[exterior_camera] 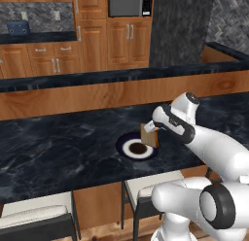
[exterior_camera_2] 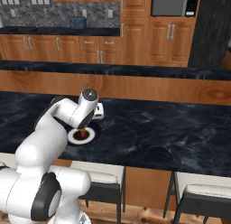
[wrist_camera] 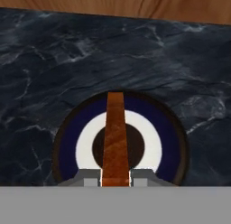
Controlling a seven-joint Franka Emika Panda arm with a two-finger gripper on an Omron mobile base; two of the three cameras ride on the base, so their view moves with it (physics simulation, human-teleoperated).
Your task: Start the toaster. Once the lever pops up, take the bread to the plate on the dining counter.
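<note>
Gripping: gripper point(wrist_camera: 115, 179) clamps the bread point(wrist_camera: 115, 137) edge-on between its fingers.
Position: bread hangs above the plate point(wrist_camera: 67, 142).
Writing: none legible.

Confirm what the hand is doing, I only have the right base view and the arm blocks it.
Observer: In the hand view the hand is shut on the bread, held edge-on between the two fingertips.
Operator: Is it over the plate?
Observer: Yes. The hand view looks straight down the slice at the plate, and the slice lines up with its dark centre.
Operator: Touching yet?
Observer: In the left base view the bread stands upright with its lower edge over the plate's right part. I cannot tell whether it touches.
Operator: Where on the counter?
Observer: The left base view puts the plate near the front edge of the dining counter, above a stool.
</note>
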